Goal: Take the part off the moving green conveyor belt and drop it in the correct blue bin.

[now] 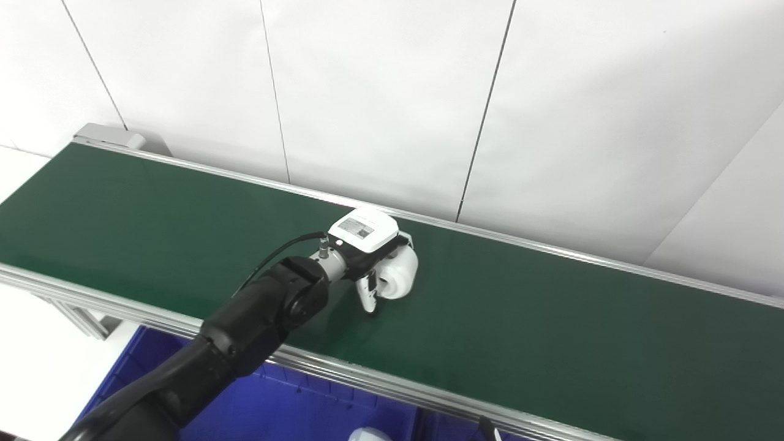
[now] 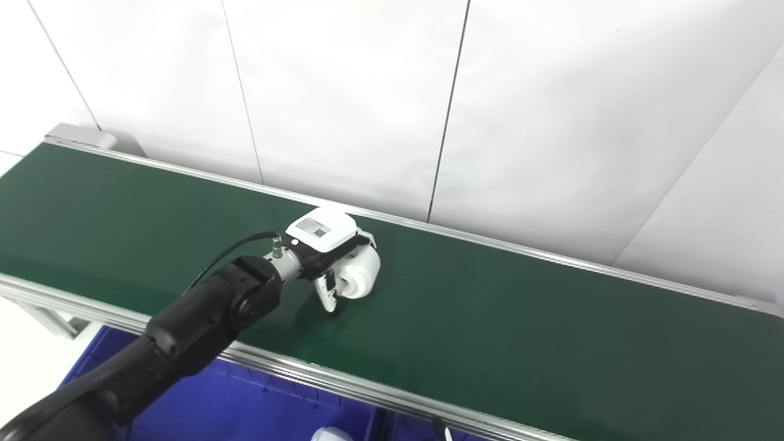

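Now left hand (image 1: 371, 254) curled round white part (image 1: 398, 274), resting on green belt (image 1: 551, 318), above blue bin (image 1: 294, 410).

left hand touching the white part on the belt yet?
Touching. The left eye view shows the left hand wrapped over the white part, its thumb against the near face, no gap.

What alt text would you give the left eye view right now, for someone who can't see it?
The robot's left hand reaches over the green conveyor belt, fingers curled around a white rounded part resting on the belt. A blue bin sits below the belt's near rail; white wall panels stand behind. Only the tip of the right hand is in view, at the bottom edge.
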You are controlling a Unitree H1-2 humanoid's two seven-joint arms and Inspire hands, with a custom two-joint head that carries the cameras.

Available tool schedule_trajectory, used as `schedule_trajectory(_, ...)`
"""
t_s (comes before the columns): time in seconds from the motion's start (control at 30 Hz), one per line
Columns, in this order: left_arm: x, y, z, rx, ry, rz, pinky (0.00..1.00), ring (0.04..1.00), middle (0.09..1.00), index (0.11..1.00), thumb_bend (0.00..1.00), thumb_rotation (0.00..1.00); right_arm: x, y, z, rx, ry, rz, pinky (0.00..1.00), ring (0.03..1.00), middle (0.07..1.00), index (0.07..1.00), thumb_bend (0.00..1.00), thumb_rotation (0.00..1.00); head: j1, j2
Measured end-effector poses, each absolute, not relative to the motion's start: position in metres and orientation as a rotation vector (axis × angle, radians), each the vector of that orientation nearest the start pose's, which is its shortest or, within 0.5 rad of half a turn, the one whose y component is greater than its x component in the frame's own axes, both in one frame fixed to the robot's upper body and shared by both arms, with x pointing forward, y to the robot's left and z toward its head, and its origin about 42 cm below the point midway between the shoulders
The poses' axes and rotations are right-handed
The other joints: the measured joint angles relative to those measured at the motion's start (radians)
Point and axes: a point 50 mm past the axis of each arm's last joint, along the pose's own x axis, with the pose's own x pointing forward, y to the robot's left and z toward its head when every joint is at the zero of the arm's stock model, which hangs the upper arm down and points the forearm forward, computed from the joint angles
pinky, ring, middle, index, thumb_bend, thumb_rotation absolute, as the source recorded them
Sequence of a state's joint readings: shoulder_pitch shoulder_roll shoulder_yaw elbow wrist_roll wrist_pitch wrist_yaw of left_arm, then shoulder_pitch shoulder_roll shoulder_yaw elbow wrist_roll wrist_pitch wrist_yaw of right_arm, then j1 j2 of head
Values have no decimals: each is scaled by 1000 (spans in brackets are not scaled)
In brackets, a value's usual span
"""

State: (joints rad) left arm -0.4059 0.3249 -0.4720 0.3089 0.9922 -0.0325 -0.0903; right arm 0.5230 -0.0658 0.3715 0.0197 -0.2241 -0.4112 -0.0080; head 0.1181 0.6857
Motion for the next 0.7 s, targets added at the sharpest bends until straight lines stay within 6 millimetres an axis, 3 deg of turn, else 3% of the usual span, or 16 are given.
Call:
schedule_trajectory(0.13, 388, 188, 109, 1438, -252, -475, 354, 412, 539, 499, 498, 0, 74, -146, 28, -119, 88, 324, 985, 950, 1000, 1000, 827, 880, 2, 2)
schedule_trajectory(0.23, 387, 185, 106, 1426, -283, -475, 290, 367, 488, 532, 495, 0, 73, -146, 29, -115, 88, 324, 976, 944, 1000, 1000, 821, 878, 0, 5)
schedule_trajectory(0.7, 381, 174, 107, 1398, -307, -507, 297, 380, 512, 519, 497, 0, 73, -145, 29, -115, 93, 327, 947, 927, 1000, 1000, 823, 890, 3, 11)
